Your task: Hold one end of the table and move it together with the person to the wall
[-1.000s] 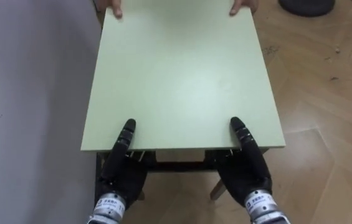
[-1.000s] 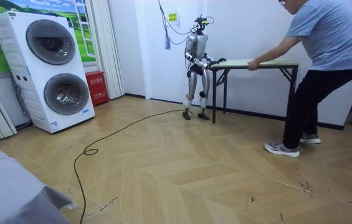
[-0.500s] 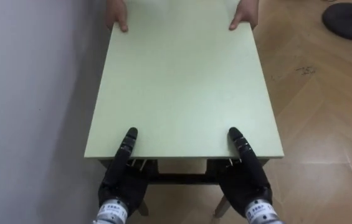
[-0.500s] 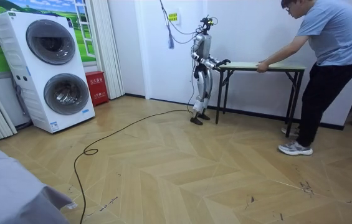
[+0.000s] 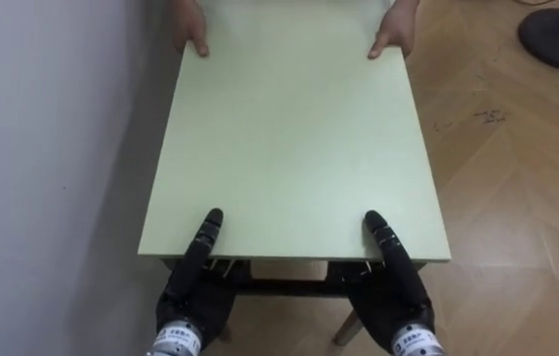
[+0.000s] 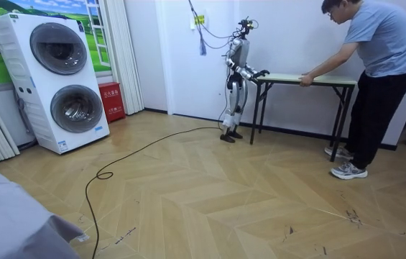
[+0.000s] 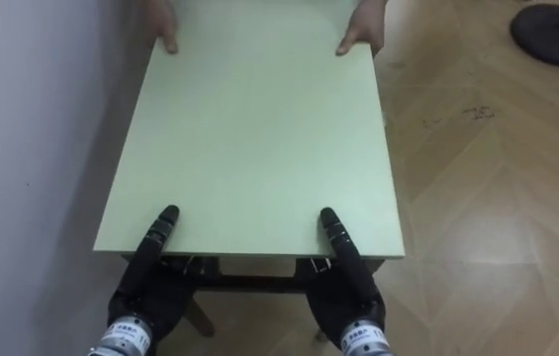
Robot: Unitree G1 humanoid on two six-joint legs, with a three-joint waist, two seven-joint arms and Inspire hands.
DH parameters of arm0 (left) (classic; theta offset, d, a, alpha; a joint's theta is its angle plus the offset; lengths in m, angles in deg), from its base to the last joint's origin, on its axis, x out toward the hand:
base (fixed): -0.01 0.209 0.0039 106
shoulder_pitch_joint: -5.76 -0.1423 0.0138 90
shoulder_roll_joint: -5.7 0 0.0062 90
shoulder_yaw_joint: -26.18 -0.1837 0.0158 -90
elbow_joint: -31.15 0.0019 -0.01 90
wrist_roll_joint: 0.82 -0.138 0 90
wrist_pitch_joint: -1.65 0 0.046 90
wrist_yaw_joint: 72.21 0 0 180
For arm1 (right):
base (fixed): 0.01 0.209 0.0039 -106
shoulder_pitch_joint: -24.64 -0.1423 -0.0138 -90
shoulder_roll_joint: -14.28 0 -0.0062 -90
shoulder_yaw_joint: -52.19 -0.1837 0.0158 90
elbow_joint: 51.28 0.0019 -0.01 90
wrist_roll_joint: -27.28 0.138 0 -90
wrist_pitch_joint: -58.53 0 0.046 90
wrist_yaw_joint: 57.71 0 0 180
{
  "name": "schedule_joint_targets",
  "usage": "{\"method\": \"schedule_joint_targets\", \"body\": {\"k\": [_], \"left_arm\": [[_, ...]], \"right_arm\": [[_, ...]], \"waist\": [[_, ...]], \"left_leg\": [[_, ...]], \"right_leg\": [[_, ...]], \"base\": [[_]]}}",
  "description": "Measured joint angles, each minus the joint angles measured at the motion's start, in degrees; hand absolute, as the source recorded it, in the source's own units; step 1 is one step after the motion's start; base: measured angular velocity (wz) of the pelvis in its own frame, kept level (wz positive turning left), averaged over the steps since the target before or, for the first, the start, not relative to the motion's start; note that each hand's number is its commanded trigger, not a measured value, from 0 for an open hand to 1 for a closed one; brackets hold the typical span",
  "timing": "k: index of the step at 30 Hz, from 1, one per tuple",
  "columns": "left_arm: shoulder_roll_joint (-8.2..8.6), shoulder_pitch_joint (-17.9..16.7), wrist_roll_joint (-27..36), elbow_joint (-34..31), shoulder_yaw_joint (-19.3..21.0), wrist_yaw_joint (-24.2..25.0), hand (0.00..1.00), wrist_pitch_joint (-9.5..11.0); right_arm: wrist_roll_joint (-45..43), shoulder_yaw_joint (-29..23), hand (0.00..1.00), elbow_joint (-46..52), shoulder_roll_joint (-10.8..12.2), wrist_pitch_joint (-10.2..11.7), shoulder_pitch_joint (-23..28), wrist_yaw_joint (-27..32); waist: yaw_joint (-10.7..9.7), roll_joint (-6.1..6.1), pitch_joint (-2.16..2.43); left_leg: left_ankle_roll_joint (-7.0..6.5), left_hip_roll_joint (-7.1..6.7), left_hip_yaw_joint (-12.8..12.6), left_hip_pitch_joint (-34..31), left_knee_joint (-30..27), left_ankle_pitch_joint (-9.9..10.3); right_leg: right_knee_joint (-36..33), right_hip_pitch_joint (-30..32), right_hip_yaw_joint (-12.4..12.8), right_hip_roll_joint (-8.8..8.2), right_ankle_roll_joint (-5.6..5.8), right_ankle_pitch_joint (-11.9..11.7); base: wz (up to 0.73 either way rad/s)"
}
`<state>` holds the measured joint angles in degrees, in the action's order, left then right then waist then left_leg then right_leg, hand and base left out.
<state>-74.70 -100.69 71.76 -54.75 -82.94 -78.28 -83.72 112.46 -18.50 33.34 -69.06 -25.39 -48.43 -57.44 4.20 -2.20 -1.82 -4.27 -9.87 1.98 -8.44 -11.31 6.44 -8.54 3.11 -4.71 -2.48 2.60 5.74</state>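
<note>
the table (image 5: pixel 294 138) runs lengthwise beside the white wall (image 5: pixel 51 148), the robot at its near end and a person (image 6: pixel 375 65) bent over the far end, likely so that each takes half the load. the person's hands (image 5: pixel 393 35) clasp the far corners, their wrists cut off. the left hand (image 5: pixel 195 285) and right hand (image 5: pixel 393 282) clamp the near edge, mostly tucked under the top, each with its thumb on top.
</note>
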Motion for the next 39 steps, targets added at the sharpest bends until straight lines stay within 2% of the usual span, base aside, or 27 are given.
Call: {"method": "schedule_joint_targets", "body": {"k": [8,10,11,12,13,14,16,17,18,22,23,24,25,26,27,29,33,34,35,37,39], "left_arm": [[-0.27,0.0,-0.3,0.0,-0.3,0.0,1.00,-0.5],[-0.43,0.0,-0.3,0.1,-0.5,0.0,1.00,-0.6],[-0.45,0.0,-0.3,0.1,-0.5,0.0,1.00,-0.7],[-0.82,0.1,-0.3,-0.3,-0.5,0.2,1.00,-0.5],[-1.00,0.3,-0.3,-0.6,-0.5,0.4,1.00,-0.4],[-0.96,0.7,-0.5,-1.3,-0.6,0.6,1.00,-0.2],[-1.15,0.6,-0.5,-1.3,-1.4,0.1,1.00,-0.3],[-1.09,0.6,-0.5,-1.3,-1.4,-0.1,1.00,-0.4],[-1.10,0.6,-0.5,-1.3,-1.4,-0.1,1.00,-0.5],[-0.99,0.5,-0.5,-1.3,-1.4,-0.1,0.98,-0.5],[-1.12,0.5,-0.5,-1.3,-1.3,-0.1,0.64,-0.5],[-1.10,0.5,-0.5,-1.2,-1.4,-0.1,0.47,-0.5],[-1.10,0.4,-0.5,-1.2,-1.4,-0.1,0.23,-0.5],[-1.10,0.3,-0.6,-1.2,-1.3,0.0,0.00,-0.5],[-1.16,0.2,-0.7,-1.2,-1.3,0.0,0.00,-0.5],[-1.33,0.2,-1.8,-0.9,-1.4,0.0,0.00,-0.7],[-2.45,0.3,-11.7,0.1,-1.2,1.4,0.00,-1.6],[-2.56,0.5,-12.7,0.2,-1.2,1.4,0.00,-1.8],[-2.79,0.5,-14.2,0.7,-1.1,2.0,0.00,-2.0],[-3.23,0.7,-16.0,2.0,-1.0,3.6,0.00,-2.2],[-3.35,0.7,-17.4,2.7,-0.4,4.5,0.00,-2.8]], "right_arm": [[-0.1,-0.2,1.00,-0.1,-0.6,0.0,0.3,0.2],[-0.1,-0.2,1.00,-0.3,-0.6,0.0,0.3,0.2],[-0.2,-0.3,1.00,-0.5,-0.6,0.0,0.2,0.2],[-0.5,-0.4,1.00,-0.4,-0.1,0.1,-0.1,0.2],[-0.4,-0.4,1.00,-0.2,0.1,0.3,-0.1,0.1],[-0.1,-0.5,1.00,0.4,0.4,0.9,0.0,0.0],[-0.1,-0.5,1.00,0.2,0.5,0.9,0.3,0.4],[-0.1,-0.4,1.00,0.2,0.5,0.9,0.4,0.4],[-0.2,-0.4,1.00,0.2,0.5,1.0,0.3,0.3],[-0.2,-0.3,1.00,0.2,0.7,1.6,0.3,0.2],[-0.2,-0.3,0.94,0.2,0.8,1.6,0.3,0.1],[-0.2,-0.3,0.65,0.1,0.8,1.6,0.3,0.1],[-0.2,-0.3,0.49,0.1,0.8,1.6,0.3,0.1],[-0.2,-0.3,0.00,0.0,0.9,1.6,0.5,-0.1],[-0.2,-0.3,0.00,0.0,0.9,1.6,0.7,-0.4],[-0.3,-0.2,0.00,-0.2,0.8,1.6,1.1,-0.6],[-5.0,1.0,0.00,-1.8,-0.6,0.8,1.2,-3.8],[-5.7,1.2,0.00,-1.8,-0.8,0.7,1.1,-4.1],[-6.7,1.2,0.00,-2.0,-1.3,0.7,1.1,-4.2],[-7.4,1.4,0.00,-2.5,-1.9,0.2,1.1,-5.4],[-8.4,1.3,0.00,-2.9,-2.1,0.1,1.1,-6.3]], "waist": [[0.5,-0.15,-0.11],[0.5,-0.20,-0.16],[0.4,0.17,-0.38],[-0.6,0.56,-0.80],[-1.1,0.48,-0.73],[-1.5,0.35,-0.79],[-1.0,0.48,-0.73],[-0.7,0.47,-0.74],[-0.8,0.50,-0.72],[-0.9,0.62,-0.66],[-0.9,0.63,-0.66],[-0.9,0.64,-0.66],[-0.9,0.64,-0.66],[-0.8,0.71,-0.61],[-0.8,0.72,-0.60],[-0.7,0.76,-0.58],[-0.8,0.80,-0.49],[-0.9,0.81,-0.38],[-0.9,0.92,0.10],[-0.8,1.48,0.56],[-0.9,1.52,0.59]], "left_leg": [[0.02,0.03,-0.6,0.0,0.3,0.0],[1.66,0.03,-0.6,0.1,0.7,-0.1],[6.18,0.04,-1.2,-0.2,0.9,-0.1],[-1.00,3.93,-8.1,-3.6,-7.1,4.6],[-0.42,5.66,-9.0,-5.8,-11.7,8.7],[-0.76,6.30,-9.6,-7.4,-15.4,10.8],[-0.92,5.97,-10.1,-4.9,-12.3,9.5],[-0.81,5.59,-10.6,-3.4,-9.6,8.2],[-1.62,4.98,-10.7,-2.1,-7.5,6.9],[-2.21,4.35,-10.9,-0.2,-5.7,6.3],[-2.22,4.35,-11.1,0.4,-5.3,6.3],[-2.23,4.35,-11.1,0.8,-5.0,6.3],[-2.24,4.35,-11.2,1.1,-4.8,6.3],[-2.24,4.35,-11.3,1.2,-4.6,6.3],[-2.90,4.34,-11.3,1.3,-4.3,5.9],[-3.04,4.34,-11.3,1.6,-4.0,5.8],[-3.08,4.37,-11.4,2.9,-3.9,5.8],[-3.08,4.39,-11.4,3.1,-3.8,5.8],[-3.08,4.39,-11.5,3.4,-3.5,5.8],[-3.08,4.45,-12.2,3.8,-3.2,5.8],[-3.06,4.54,-12.3,4.3,-3.2,5.8]], "right_leg": [[0.9,-0.5,0.0,1.30,-0.55,-0.3],[1.0,-0.4,0.0,1.87,-1.26,-0.5],[0.9,-0.1,-0.3,0.96,-2.28,-1.3],[-0.1,0.4,1.0,-0.03,-0.36,-0.2],[-1.6,1.2,2.3,0.27,1.03,2.0],[-5.1,2.6,2.7,1.02,1.62,5.1],[-5.7,2.8,2.7,0.88,1.22,4.9],[-5.2,2.7,2.8,0.72,0.72,4.2],[-4.6,2.4,2.9,0.57,0.71,3.8],[-3.0,1.1,3.0,0.55,0.69,2.2],[-2.8,0.8,3.0,0.57,0.69,2.2],[-2.5,0.4,3.0,0.56,0.71,2.2],[-2.1,0.0,3.0,0.57,0.74,2.2],[-1.8,-0.2,3.0,0.57,0.76,2.2],[-1.8,-0.2,3.0,0.60,0.77,2.2],[-1.6,-0.4,3.1,0.64,0.87,2.2],[-1.0,-2.2,3.0,0.67,0.91,2.5],[-1.0,-2.4,3.0,0.69,0.86,2.6],[-1.0,-2.5,2.9,0.70,0.71,2.7],[-1.0,-2.8,3.0,0.67,0.44,3.2],[-1.0,-3.4,3.0,0.75,0.38,3.2]], "base": [[-0.04],[0.00],[0.11],[0.27],[0.43],[0.20],[-0.10],[-0.12],[-0.09],[-0.02],[0.00],[0.00],[0.00],[0.03],[0.04],[0.03],[-0.09],[0.00],[0.00],[-0.02],[-0.05]]}}
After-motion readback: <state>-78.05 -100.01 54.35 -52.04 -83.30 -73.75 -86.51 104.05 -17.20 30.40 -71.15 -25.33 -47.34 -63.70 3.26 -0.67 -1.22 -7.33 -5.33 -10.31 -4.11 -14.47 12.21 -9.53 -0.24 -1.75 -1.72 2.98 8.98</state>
